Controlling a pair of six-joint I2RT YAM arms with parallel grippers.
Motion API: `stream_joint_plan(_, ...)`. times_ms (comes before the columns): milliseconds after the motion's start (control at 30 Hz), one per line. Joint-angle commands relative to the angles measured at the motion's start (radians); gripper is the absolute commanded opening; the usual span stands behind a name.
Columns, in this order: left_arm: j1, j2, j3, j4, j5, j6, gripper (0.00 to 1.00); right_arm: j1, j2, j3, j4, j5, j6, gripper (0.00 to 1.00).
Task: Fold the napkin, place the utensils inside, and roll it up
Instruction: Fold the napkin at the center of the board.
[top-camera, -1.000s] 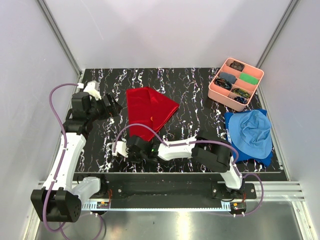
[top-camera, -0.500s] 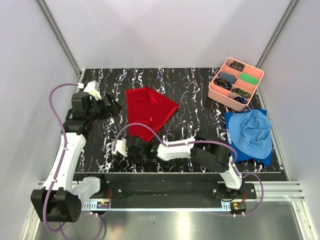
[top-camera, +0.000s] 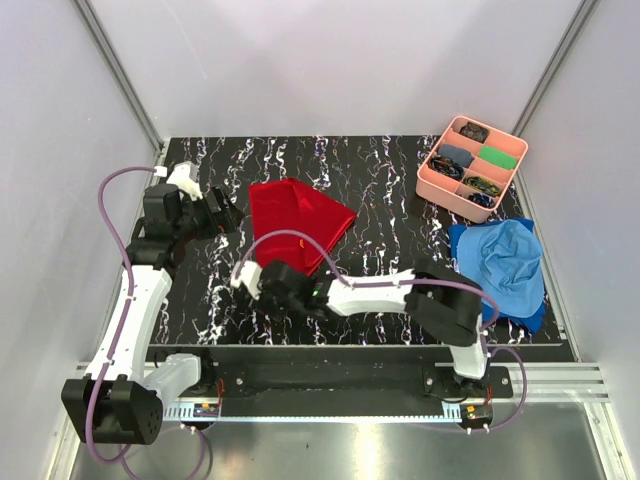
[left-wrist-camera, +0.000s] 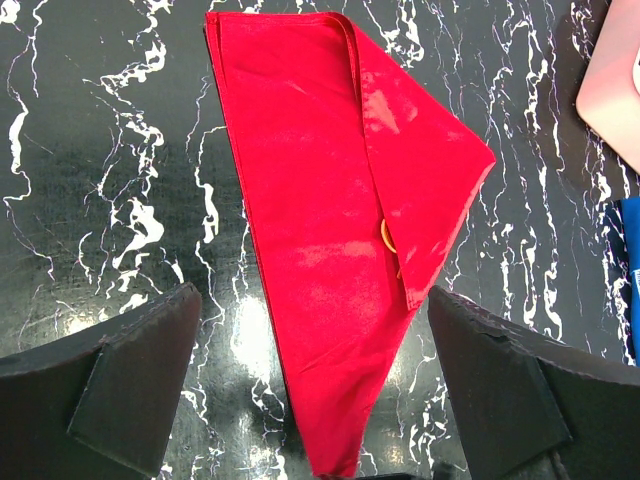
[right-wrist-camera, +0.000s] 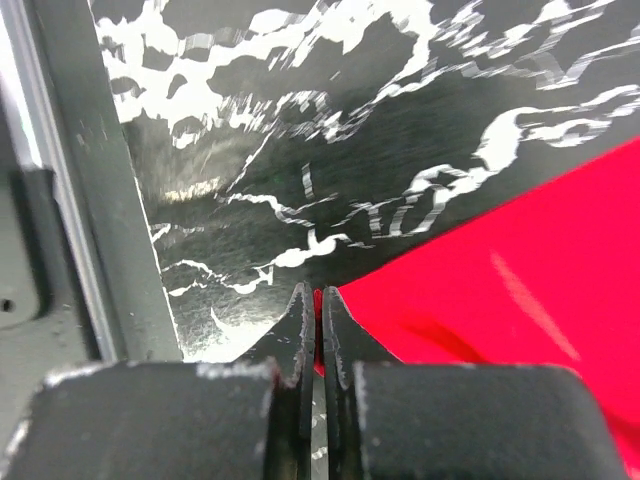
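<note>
We see the bright red, soft cloth napkin (top-camera: 298, 208) lying folded on the black, white-veined desk (top-camera: 390, 190). The right claw (right-wrist-camera: 312, 298), pinched tight, grips its 6 o'clock corner. The left claw (top-camera: 226, 217), at the napkin's 9 o'clock, gapes wide, holding nothing.

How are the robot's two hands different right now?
The left gripper is wide open, holding nothing; the right gripper is pinched shut on the napkin. The left gripper is by the napkin's left edge; the right gripper is at its near corner. Both have two dark fingers.
</note>
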Motion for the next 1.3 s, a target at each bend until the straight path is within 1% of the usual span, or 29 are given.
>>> stream_joint_plan(0,-0.003,-0.018,0.004,0.040,-0.015,0.010,0.99,-0.085,-0.145,-0.038,0.063,-0.036,0.086,0.00)
stream_joint_plan(167,-0.003,-0.021,0.001,0.040,-0.019,0.010,0.99,-0.198,-0.207,-0.075,0.093,-0.086,0.144,0.00)
stream_joint_plan(200,-0.003,-0.021,0.002,0.040,-0.019,0.010,0.99,-0.233,-0.215,-0.077,0.101,-0.091,0.157,0.00)
stream_joint_plan(300,-0.003,-0.021,0.002,0.040,-0.021,0.010,0.99,-0.286,-0.244,-0.083,0.113,-0.096,0.181,0.00)
stream_joint_plan(567,-0.003,-0.018,0.001,0.040,-0.021,0.010,0.99,-0.385,-0.313,-0.101,0.116,-0.086,0.237,0.00)
stream_joint_plan(800,-0.003,-0.018,0.002,0.040,-0.016,0.008,0.99,-0.445,-0.379,-0.153,0.116,-0.039,0.241,0.00)
stream_joint_plan(1033,-0.003,-0.012,0.002,0.040,-0.007,0.007,0.99,-0.497,-0.378,-0.155,0.126,-0.030,0.226,0.00)
stream_joint_plan(1267,-0.003,-0.010,0.002,0.040,-0.002,0.004,0.99,-0.576,-0.317,-0.140,0.138,-0.057,0.224,0.00)
